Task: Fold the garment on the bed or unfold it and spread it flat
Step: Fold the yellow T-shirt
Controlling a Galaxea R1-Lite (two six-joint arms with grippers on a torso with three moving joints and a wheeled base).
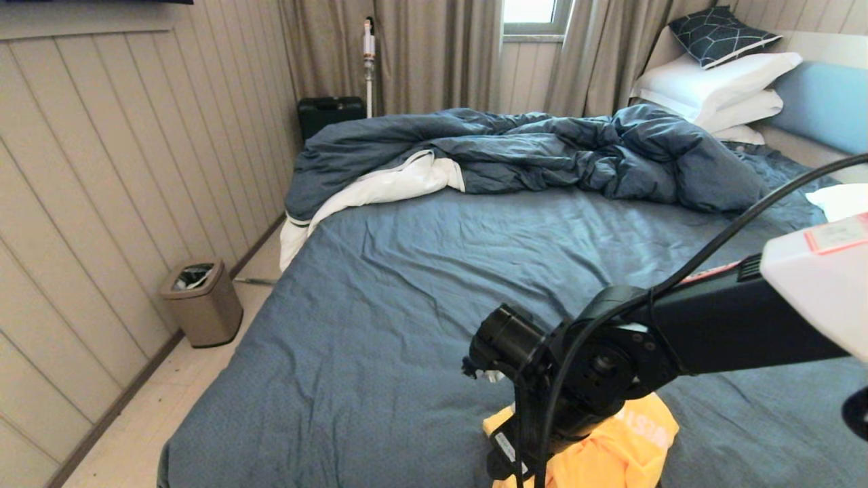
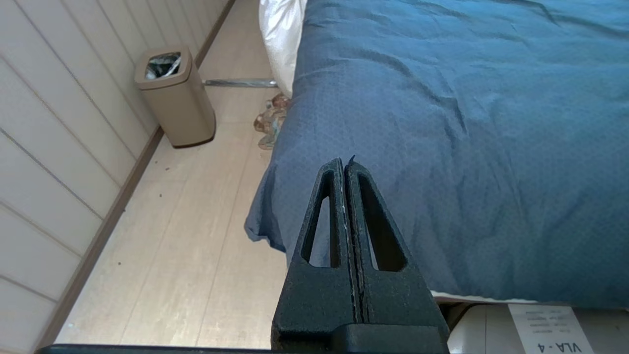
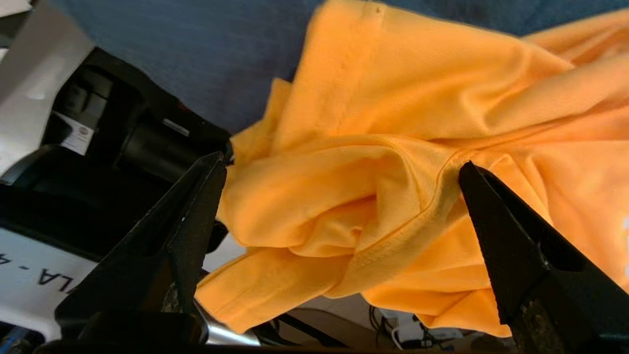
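At the near edge of the bed, right under the right arm, the garment sits bunched in a heap, part of it hanging over the mattress edge. Right gripper hangs just above that heap, jaws spread wide either side of a thick fold, nothing pinched yet, fabric not clamped. Shirt is bright yellow-orange, thin knit, stitched hem and seam showing, some pale lettering on one panel, sleeves and body tangled so no clear outline. Judgement: very light, limp, no stiffness, will drape and drag along the sheet, won't slip much on rubbery pads; best hold looks like the stitched hem or seam ridge on the top fold, one layer only if possible, else the whole wad lifts. Left gripper sits parked off the heap's left by the bed corner, jaws pressed together, empty. Farther up the bed from the heap: bare wrinkled sheet, then dark blue duvet.
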